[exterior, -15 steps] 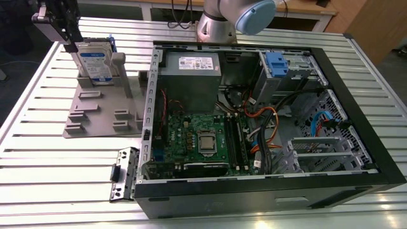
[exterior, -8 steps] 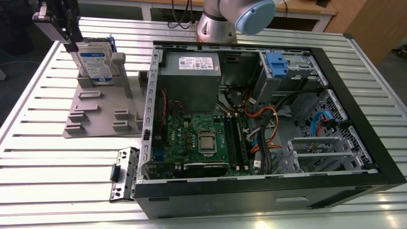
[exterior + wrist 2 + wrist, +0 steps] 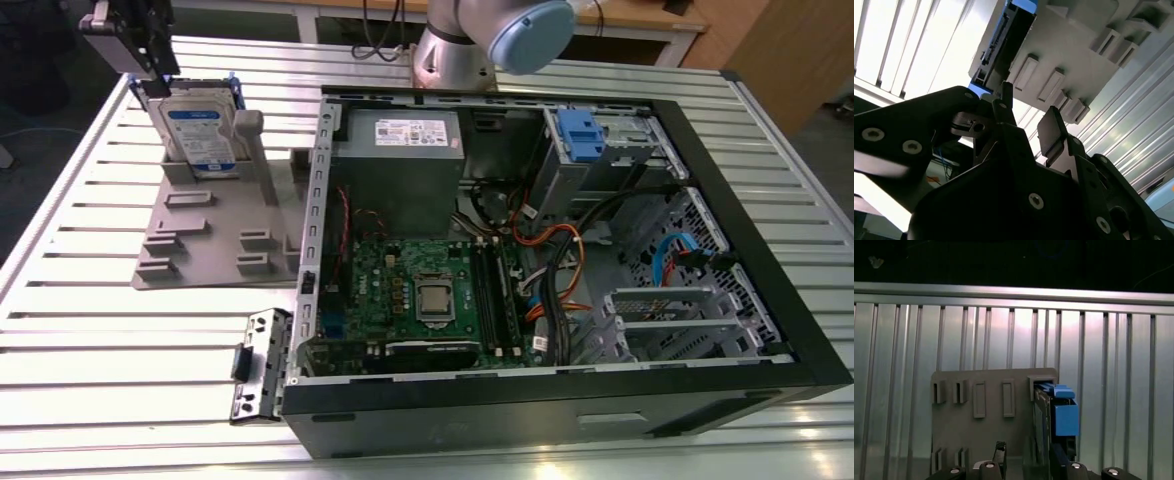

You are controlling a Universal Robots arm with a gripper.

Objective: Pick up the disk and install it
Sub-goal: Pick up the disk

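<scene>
At the exterior view's left, over the far part of the table (image 3: 94,390), the gripper (image 3: 150,62) hung just above the disk (image 3: 198,135), its fingers (image 3: 1051,131) apart with nothing between them. The disk stood upright on edge in a slot at the far end of the grey holder (image 3: 220,235), its blue carrier showing in both wrist views. Nearer lay a black bracket (image 3: 260,365), just beside the open case (image 3: 561,415) on the right, which had a motherboard (image 3: 414,290) inside and a cage (image 3: 594,140) with a blue latch at its far right.
</scene>
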